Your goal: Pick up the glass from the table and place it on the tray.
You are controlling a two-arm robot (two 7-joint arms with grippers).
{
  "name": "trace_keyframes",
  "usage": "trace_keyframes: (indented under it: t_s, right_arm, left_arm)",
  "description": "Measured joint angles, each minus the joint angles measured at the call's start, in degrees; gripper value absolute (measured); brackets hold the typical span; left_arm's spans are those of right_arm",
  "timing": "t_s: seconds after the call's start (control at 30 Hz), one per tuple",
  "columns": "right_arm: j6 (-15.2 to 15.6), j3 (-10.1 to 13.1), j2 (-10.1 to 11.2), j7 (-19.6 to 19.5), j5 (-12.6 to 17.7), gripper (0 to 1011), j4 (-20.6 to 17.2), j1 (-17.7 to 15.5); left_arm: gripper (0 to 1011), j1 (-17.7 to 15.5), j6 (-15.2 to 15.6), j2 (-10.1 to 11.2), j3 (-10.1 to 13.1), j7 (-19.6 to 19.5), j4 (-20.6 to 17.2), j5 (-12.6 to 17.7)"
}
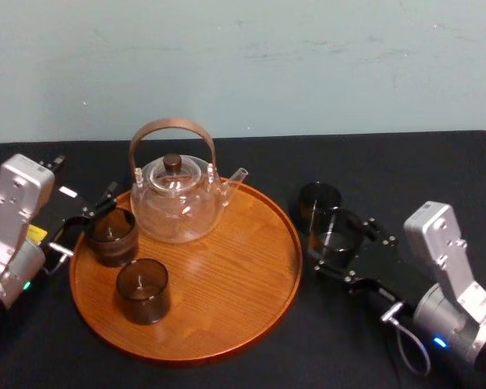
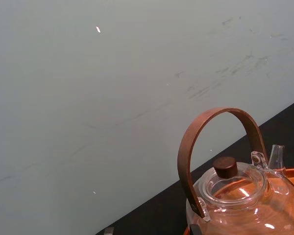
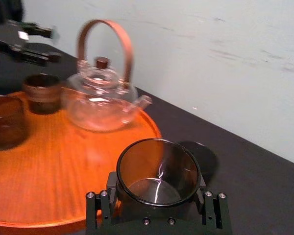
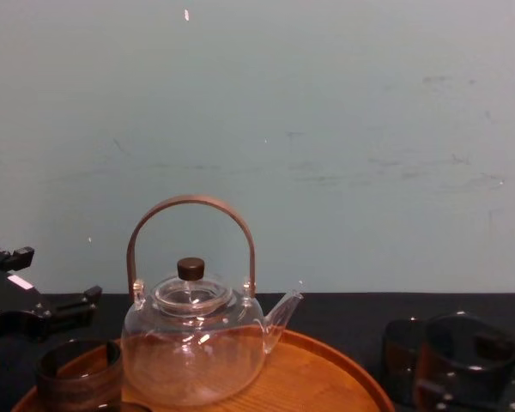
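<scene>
Right gripper (image 1: pixel 338 247) — jaws clamped on a dark glass (image 1: pixel 333 232), upright, over the black table (image 1: pixel 437 162) just beside the right rim of the tray (image 1: pixel 227 251). A second glass (image 1: pixel 319 199) stands just behind. On the tray: teapot (image 1: pixel 178 198) and two more glasses (image 1: pixel 142 290). Left gripper (image 1: pixel 83 220) — fingers spread — sits at the tray's left edge.

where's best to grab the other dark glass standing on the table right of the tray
Probably the side wall of the spare glass, fingers spanning its width, coming from the robot's right. It stands upright, straight-walled, no handle. The tray rim lies to its left; the right gripper, shut on the held glass, sits just in front. The left gripper is open at the tray's left edge.
</scene>
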Motion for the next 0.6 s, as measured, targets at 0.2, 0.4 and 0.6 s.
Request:
trace_keyframes:
  t_s: [0.2,0.4,0.6]
  right_arm:
    - [0.0,-2.1,-1.1,2.3,-0.2,917,-0.5,0.7]
    - [0.1,-4.5,-2.1,3.7,-0.7,917,0.8,2.5]
    - [0.0,-6.9,-3.6,4.9,-1.1,917,3.0,4.8]
  left_arm:
    - [1001,0.0,0.0,0.0,0.0,0.0,0.0,0.0]
    - [1002,0.0,0.0,0.0,0.0,0.0,0.0,0.0]
    - [1001,0.0,0.0,0.0,0.0,0.0,0.0,0.0]
